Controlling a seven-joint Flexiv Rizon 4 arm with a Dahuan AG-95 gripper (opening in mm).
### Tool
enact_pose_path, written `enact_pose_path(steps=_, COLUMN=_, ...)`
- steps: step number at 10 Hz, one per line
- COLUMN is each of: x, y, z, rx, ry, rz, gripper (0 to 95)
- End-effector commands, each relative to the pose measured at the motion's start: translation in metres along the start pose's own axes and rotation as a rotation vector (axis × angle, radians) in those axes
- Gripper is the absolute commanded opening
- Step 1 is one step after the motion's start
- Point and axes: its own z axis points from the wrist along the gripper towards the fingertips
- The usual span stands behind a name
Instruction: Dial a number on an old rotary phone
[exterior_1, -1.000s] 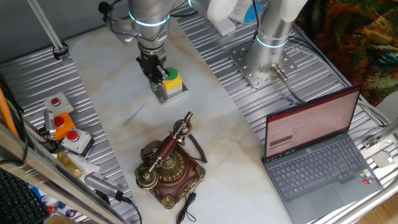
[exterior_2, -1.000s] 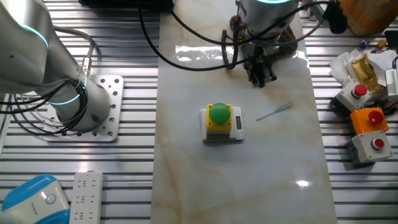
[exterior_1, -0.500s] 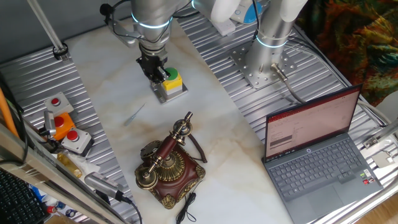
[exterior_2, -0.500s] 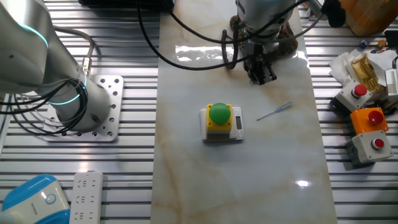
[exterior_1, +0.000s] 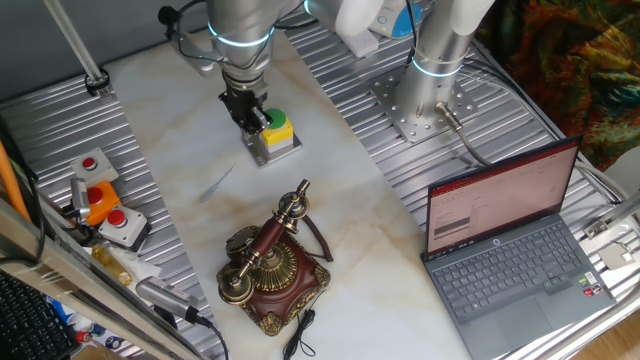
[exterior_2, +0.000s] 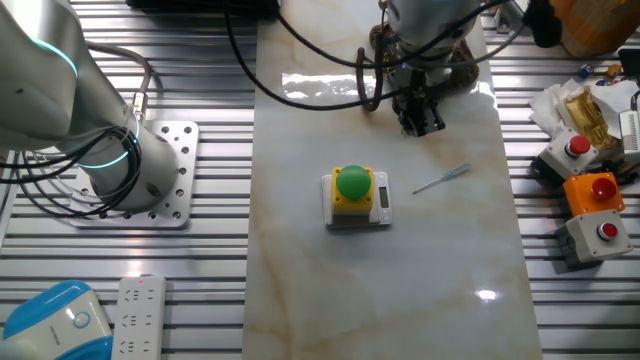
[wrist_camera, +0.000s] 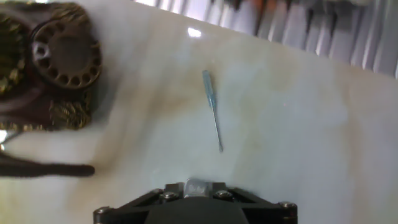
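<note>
Hand view: old rotary phone (wrist_camera: 53, 68) at upper left of the frame, on the tabletop (wrist_camera: 298, 118), thin tool (wrist_camera: 212, 111) mid-frame. Judge it heavy, rigid, ornate; you engage only a dial hole. Whether the claw (exterior_1: 245, 118) stands apart or together cannot be told.

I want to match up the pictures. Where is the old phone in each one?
One fixed view: the old rotary phone sits low, left of centre.
The other fixed view: mostly hidden behind the arm at the top.
Hand view: its dial shows at top left.
Shared landmark: the thin screwdriver on the table.
</note>
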Motion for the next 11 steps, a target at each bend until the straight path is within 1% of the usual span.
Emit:
enact_pose_path(steps=1, x=0.0005, y=-0.0006, z=0.0006, rx=-0.007, ry=0.009, rz=0.062, gripper=0.0)
enact_pose_path(steps=2, x=0.0005, y=-0.0006, z=0.0006, rx=-0.007, ry=0.01, rz=0.079, gripper=0.0)
enact_pose_path(steps=5, x=0.0004, y=-0.0006, z=0.0006, rx=-0.015, ry=0.02, rz=0.176, gripper=0.0)
enact_pose_path(steps=7, x=0.0004, y=-0.0006, z=0.0006, rx=-0.018, ry=0.025, rz=0.161, gripper=0.0)
enact_pose_path(steps=8, x=0.0004, y=-0.0006, z=0.0006, rx=-0.029, ry=0.021, rz=0.161, gripper=0.0)
enact_pose_path(steps=11, x=0.0004, y=-0.0009, z=0.0019, rx=-0.033, ry=0.021, rz=0.16, gripper=0.0)
